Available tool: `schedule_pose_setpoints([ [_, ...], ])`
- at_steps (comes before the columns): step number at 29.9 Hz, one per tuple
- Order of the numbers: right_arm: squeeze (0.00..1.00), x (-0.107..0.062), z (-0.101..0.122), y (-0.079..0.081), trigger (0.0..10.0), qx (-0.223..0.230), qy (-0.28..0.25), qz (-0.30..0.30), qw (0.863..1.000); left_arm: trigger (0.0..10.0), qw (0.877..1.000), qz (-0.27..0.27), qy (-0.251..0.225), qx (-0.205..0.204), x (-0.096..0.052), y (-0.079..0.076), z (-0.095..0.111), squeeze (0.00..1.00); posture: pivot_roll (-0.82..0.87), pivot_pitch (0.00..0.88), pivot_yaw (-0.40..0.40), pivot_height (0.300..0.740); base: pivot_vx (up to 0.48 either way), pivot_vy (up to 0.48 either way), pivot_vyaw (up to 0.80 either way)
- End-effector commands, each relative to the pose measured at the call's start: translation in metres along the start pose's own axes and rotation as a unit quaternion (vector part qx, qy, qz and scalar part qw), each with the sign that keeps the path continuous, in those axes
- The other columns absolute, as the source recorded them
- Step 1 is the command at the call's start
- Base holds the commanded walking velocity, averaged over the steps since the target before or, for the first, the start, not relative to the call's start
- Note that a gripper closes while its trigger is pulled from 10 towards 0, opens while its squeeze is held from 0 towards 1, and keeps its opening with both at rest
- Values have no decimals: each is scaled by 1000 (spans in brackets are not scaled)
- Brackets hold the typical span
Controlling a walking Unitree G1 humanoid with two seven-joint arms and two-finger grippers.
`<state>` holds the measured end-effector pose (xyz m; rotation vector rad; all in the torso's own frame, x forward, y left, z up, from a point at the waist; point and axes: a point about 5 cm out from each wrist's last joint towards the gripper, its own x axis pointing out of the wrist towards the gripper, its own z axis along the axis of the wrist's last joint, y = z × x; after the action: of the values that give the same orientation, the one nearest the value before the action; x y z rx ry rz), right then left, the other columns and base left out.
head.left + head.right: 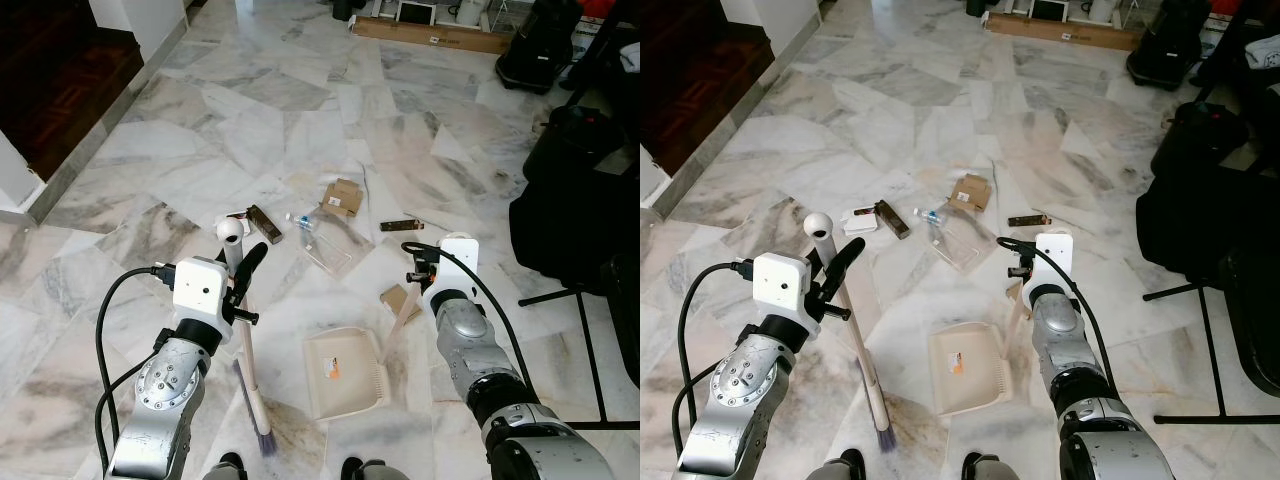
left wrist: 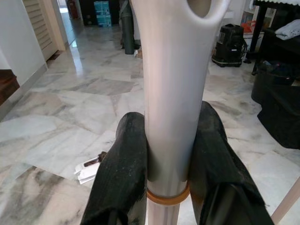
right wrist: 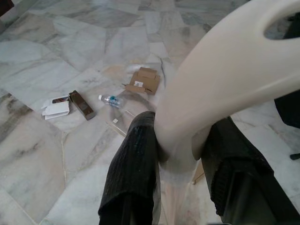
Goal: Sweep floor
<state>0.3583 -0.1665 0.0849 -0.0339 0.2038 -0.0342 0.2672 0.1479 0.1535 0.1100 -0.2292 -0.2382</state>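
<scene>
Here, a grey-veined marble floor [image 1: 200, 180] spreads across a room, with a dark wooden step [image 1: 60, 90] at the far left, a long cardboard box [image 1: 430, 35] against the far wall and black bags [image 1: 575, 190] and a stand along the right edge. The left gripper [image 2: 168, 159] has both black fingers [image 2: 122, 168] pressed against the pale broom handle [image 2: 171, 93], pinching it just above an orange ring; the broom [image 1: 248, 350] slants down to purple bristles [image 1: 262, 437] near the robot's feet. The right gripper [image 3: 180, 159] pinches the cream dustpan handle [image 3: 220, 89], and the dustpan [image 1: 343, 372] sits flat on the floor between the two arms, its mouth towards the broom side. Just beyond it lies the litter: a clear plastic sheet [image 1: 335, 247], a small water bottle [image 1: 301, 222], a brown cardboard piece [image 1: 343, 196], a dark brown box [image 1: 264, 224], white paper [image 1: 860, 221] and a dark strip [image 1: 401, 226]. Open marble runs ahead and left of the litter; the right side is crowded by the bags.
</scene>
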Motion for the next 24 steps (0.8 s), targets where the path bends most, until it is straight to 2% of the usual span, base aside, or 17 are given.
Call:
schedule_pose_setpoints([
  [1, 0, 2, 8, 3, 0, 15, -19, 4, 1000, 10000, 1000, 2, -12, 14, 1, 2, 6, 0, -12, 219, -40, 740, 0, 0, 0],
  [9, 0, 2, 37, 6, 0, 19, -86, -3, 996, 10000, 1000, 9, -22, 18, 3, 5, 9, 0, -24, 216, -38, 740, 0, 0, 0],
  [10, 0, 2, 39, 6, 2627, 20, -89, -5, 996, 10000, 1000, 9, -22, 19, 4, 5, 9, 0, -26, 216, -38, 740, 0, 0, 0],
  [11, 0, 2, 40, 6, 8431, 20, -91, -6, 996, 10000, 1000, 9, -23, 20, 4, 5, 9, 0, -27, 216, -38, 740, 0, 0, 0],
  [12, 0, 1, 43, 7, 10000, 19, -98, -3, 995, 10000, 999, 8, -25, 20, 5, 5, 10, 0, -27, 216, -38, 740, 0, 0, 0],
  [18, 0, -2, 57, 7, 10000, 20, -125, -9, 992, 10000, 998, -16, -31, 43, 9, 1, 13, 0, -36, 212, -33, 740, 0, 0, 0],
  [24, 0, -4, 64, 11, 10000, 23, -138, -9, 990, 10000, 998, -23, -30, 53, 9, 4, 12, 0, -35, 207, -29, 740, 0, 0, 0],
])
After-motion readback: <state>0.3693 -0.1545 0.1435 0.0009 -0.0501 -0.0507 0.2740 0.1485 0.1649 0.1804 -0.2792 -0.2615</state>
